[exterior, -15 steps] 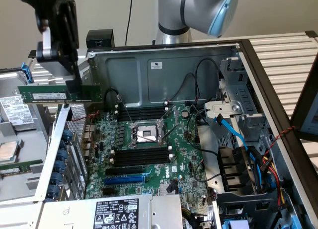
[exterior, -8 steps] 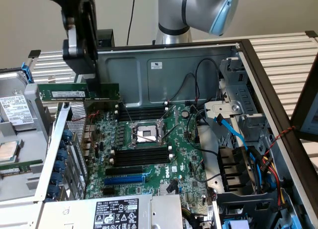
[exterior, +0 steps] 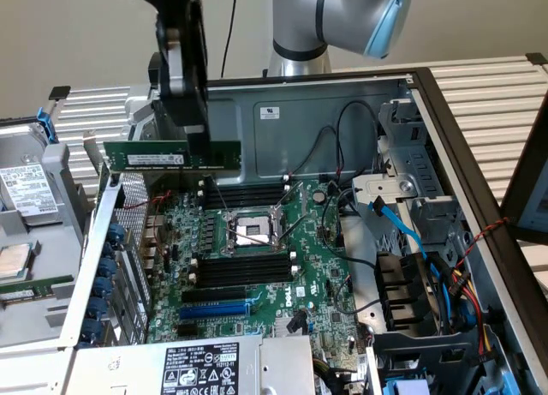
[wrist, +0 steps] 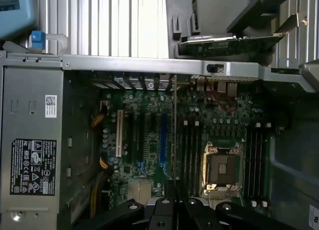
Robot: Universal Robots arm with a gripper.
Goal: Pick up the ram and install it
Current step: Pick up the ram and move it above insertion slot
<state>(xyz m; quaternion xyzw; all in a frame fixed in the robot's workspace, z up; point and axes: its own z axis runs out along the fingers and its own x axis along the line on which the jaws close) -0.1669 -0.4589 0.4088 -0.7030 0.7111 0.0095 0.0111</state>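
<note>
Green ram (exterior: pixel 145 155) level in the gripper (exterior: pixel 199 155)

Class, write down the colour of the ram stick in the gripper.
The ram is green, seen best in the exterior view.

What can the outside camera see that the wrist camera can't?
Exterior view: the robot arm up high, a blue cable, and the flat side of the ram with its white label. Wrist view: a white slot, yellow wires, and the ram seen edge-on, like a thin line. Both: the gripper shut on the ram above the green board, the square chip socket and the blue slot.
</note>
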